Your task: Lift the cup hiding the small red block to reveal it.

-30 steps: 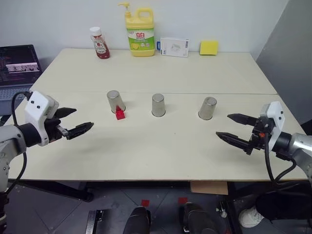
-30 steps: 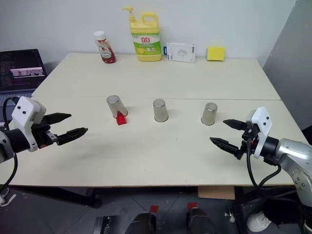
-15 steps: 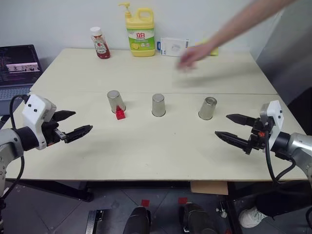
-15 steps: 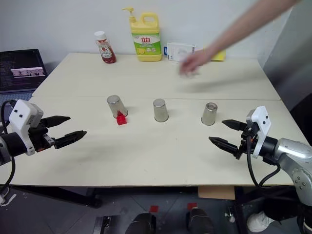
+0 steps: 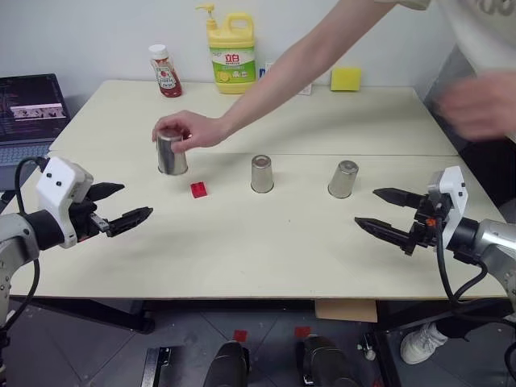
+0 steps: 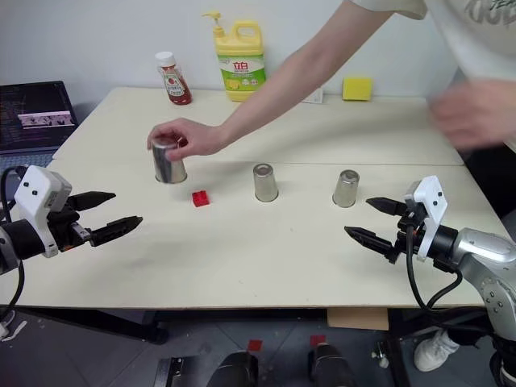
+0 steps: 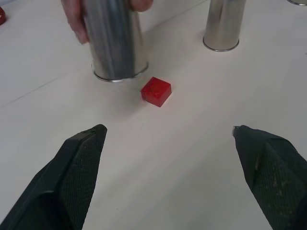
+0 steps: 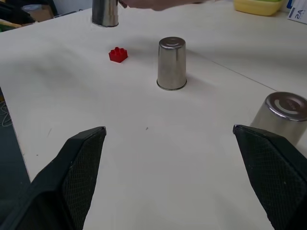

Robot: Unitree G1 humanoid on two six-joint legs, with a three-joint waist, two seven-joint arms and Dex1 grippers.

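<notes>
The small red block [image 5: 198, 189] lies bare on the table [image 5: 266, 258], ahead of the left gripper [image 5: 121, 205] and just beside the cup [image 5: 170, 153] a person's hand [image 5: 187, 129] grips. Setup, I judge: nothing is hidden yet (the other two cups stand untouched). Both the left gripper and the right gripper [image 5: 385, 213] hang wide and empty; next calls for watching which cup covers it

Readable only: red "立白" on the white label of the yellow dish-soap bottle [image 5: 231, 58], far across the table from both grippers. Ketchup bottle [image 5: 164, 72] label and laptop screen [image 5: 31, 108] text too small to read.
</notes>
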